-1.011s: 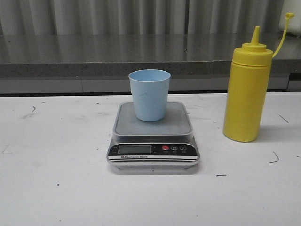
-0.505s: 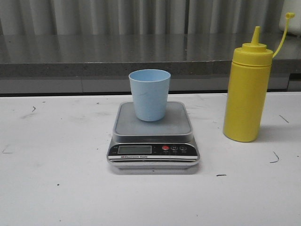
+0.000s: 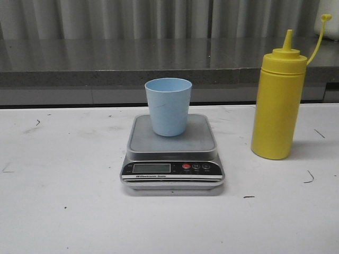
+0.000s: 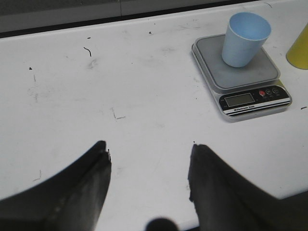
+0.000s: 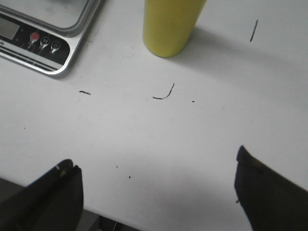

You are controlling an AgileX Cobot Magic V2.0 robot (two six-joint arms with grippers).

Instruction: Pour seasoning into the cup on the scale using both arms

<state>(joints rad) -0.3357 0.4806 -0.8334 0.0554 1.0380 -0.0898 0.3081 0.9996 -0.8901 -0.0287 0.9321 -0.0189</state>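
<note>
Both grippers are empty, the right spread wide and the left only partly open, hanging above bare table at the near edge. Right gripper (image 5: 156, 185): nothing between the fingers, only white tabletop. Ahead of my right jaws and roughly in line with the gap stands the yellow bottle (image 5: 171, 24), well apart from the fingertips. Its long axis is vertical, nozzle up, cap dangling on its tether, so a sideways grasp around the body looks right. Right arm is clearly nearer to it; I judge the bottle is its job.

Left gripper (image 4: 150, 166): fingers parted, also nothing held. From my left jaws the scale (image 4: 240, 79) lies ahead and off toward the right-arm side, further out. The blue cup (image 4: 244, 38) sits upright on the plate, mouth open. In the front view the bottle stands beside the scale, not touching. Nothing poured yet, as far as I can tell.
</note>
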